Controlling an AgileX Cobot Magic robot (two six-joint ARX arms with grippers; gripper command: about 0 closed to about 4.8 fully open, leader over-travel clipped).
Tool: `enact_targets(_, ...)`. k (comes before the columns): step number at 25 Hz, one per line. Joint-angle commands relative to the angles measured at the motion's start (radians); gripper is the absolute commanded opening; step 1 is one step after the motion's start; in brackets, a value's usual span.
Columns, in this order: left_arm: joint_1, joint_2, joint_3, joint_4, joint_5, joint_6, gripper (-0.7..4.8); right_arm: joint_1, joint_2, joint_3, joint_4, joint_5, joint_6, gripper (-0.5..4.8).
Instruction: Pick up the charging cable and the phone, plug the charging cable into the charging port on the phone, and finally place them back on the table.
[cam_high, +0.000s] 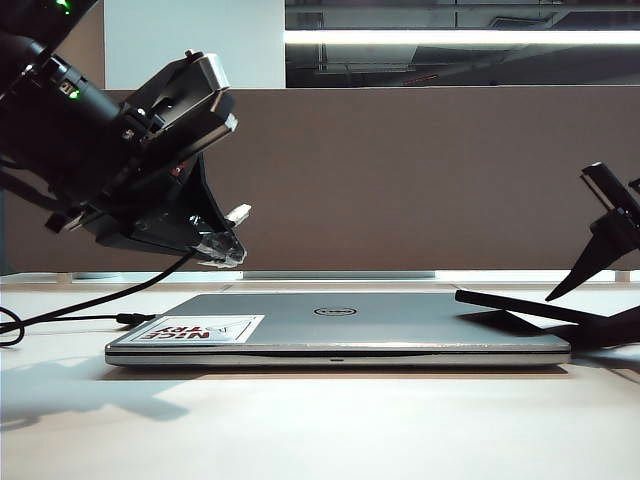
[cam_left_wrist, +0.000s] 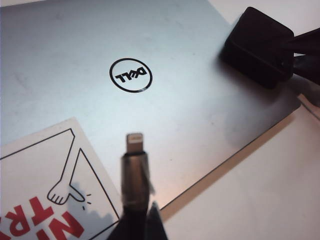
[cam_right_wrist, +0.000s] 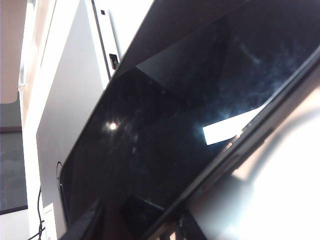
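Note:
My left gripper (cam_high: 222, 250) hangs above the laptop's left end, shut on the charging cable (cam_high: 100, 300). Its silver plug (cam_left_wrist: 134, 145) sticks out past the fingertips over the laptop lid, and the black cord trails down to the table on the left. The phone (cam_high: 510, 303) lies slanted at the laptop's right end, its glossy dark face (cam_right_wrist: 165, 130) filling the right wrist view. My right gripper (cam_high: 585, 315) straddles the phone's near end with a finger on each side (cam_right_wrist: 135, 230). Whether the pads press on it does not show. The charging port is hidden.
A closed silver Dell laptop (cam_high: 400, 325) with a red-lettered sticker (cam_high: 200, 330) lies across the middle of the white table (cam_high: 320, 430). A brown divider panel (cam_high: 400, 180) stands behind it.

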Motion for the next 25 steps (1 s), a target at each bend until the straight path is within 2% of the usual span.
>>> enact_targets(1,0.000,-0.002,0.001,0.013,0.003,0.004,-0.06,0.000,0.022,-0.013,-0.056,0.017,-0.032,1.38)
enact_targets(3,0.000,-0.002,0.001,0.013,0.003,0.004,-0.06,0.000,0.022,-0.013,-0.056,0.018,-0.032,1.02)
enact_targets(7,0.000,-0.002,0.001,0.013,0.003,0.004,-0.06,0.000,0.022,-0.013,-0.055,0.024,-0.032,1.01)
enact_targets(11,0.000,-0.002,0.001,0.013,0.003,0.004,-0.06,0.001,0.022,-0.013,-0.055,0.040,-0.032,0.46)
enact_targets(14,0.000,-0.002,0.001,0.012,0.003,0.004,-0.06,0.001,0.021,-0.013,-0.055,0.047,-0.039,0.42)
enact_targets(16,0.000,-0.002,0.001,0.012,0.003,0.004,-0.06,0.001,0.021,-0.013,-0.038,0.047,-0.071,-0.07)
enact_targets(25,0.000,-0.003,0.001,0.012,0.003,0.003,-0.06,0.001,0.019,0.006,0.048,0.035,-0.085,-0.08)
